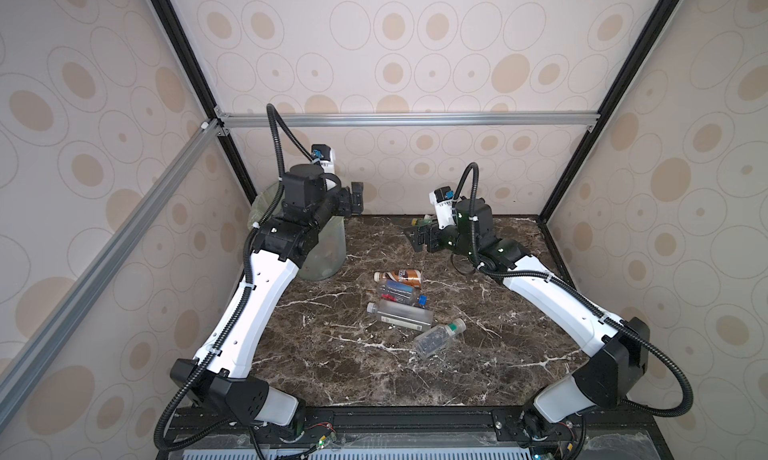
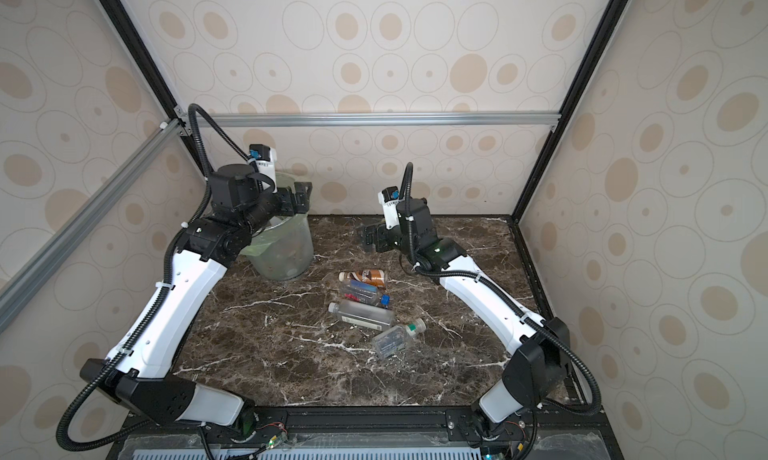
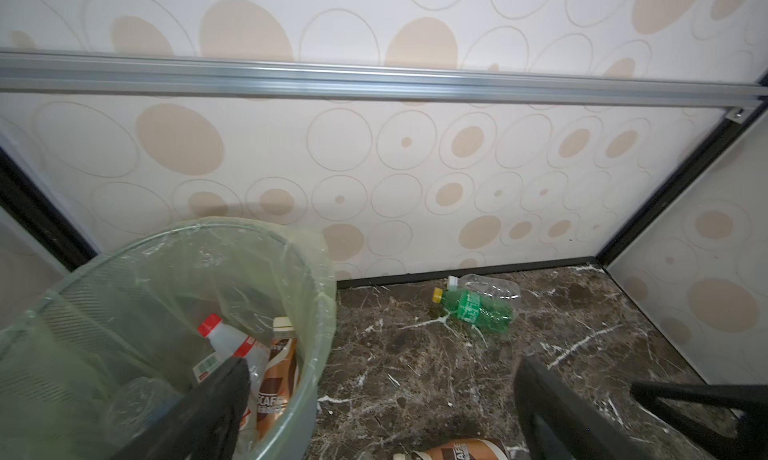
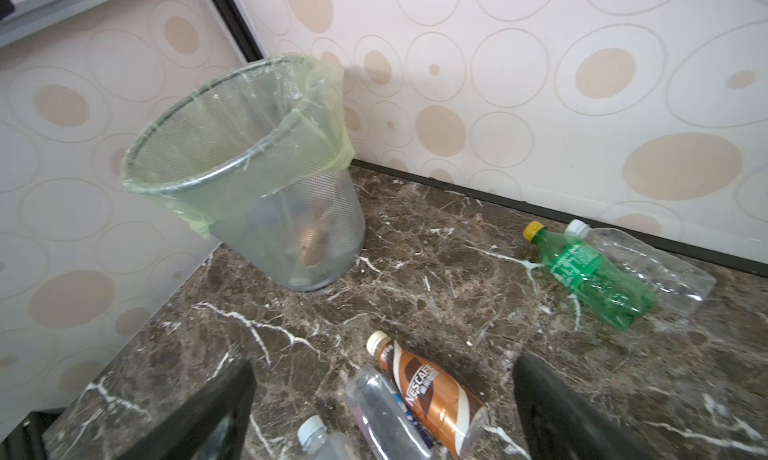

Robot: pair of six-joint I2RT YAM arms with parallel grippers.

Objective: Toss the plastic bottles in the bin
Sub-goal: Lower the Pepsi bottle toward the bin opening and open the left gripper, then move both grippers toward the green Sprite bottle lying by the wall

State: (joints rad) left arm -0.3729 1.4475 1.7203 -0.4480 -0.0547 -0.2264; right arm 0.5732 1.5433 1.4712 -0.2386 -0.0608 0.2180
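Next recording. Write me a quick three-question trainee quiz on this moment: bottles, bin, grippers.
1. True or false: the bin holds a brown-labelled bottle.
2. Of the left gripper and the right gripper, whose jaws hold a bottle? A: left. B: right. C: neither.
3. Short answer: what colour is the cap of the green bottle lying by the back wall?

Key: 1 true. 2 C, both stand open and empty. 3 yellow.
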